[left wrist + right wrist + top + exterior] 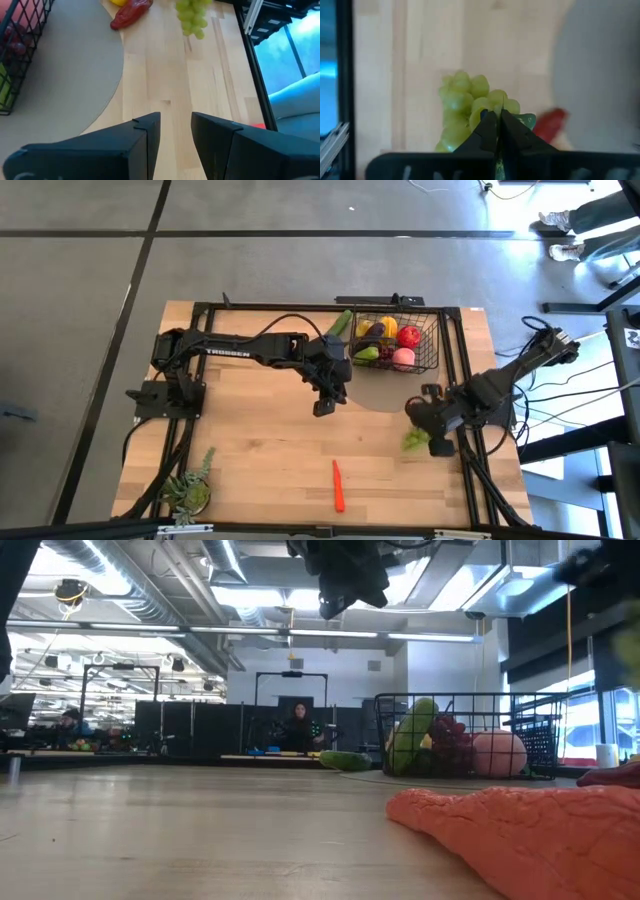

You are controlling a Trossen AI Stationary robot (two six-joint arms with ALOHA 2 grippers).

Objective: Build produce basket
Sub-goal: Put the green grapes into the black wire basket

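Right wrist view showed the right gripper (498, 120) pinched shut on the green grapes (465, 102) near the table's right edge, so the lift should go slow and straight toward the basket (430, 358).

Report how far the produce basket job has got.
Done: the basket already holds several pieces, including a peach and a yellow pepper. In hand: the right gripper has its fingers shut on the green grapes. Left: the carrot and a red pepper lie on the table. The left gripper, empty, hovers beside the basket.
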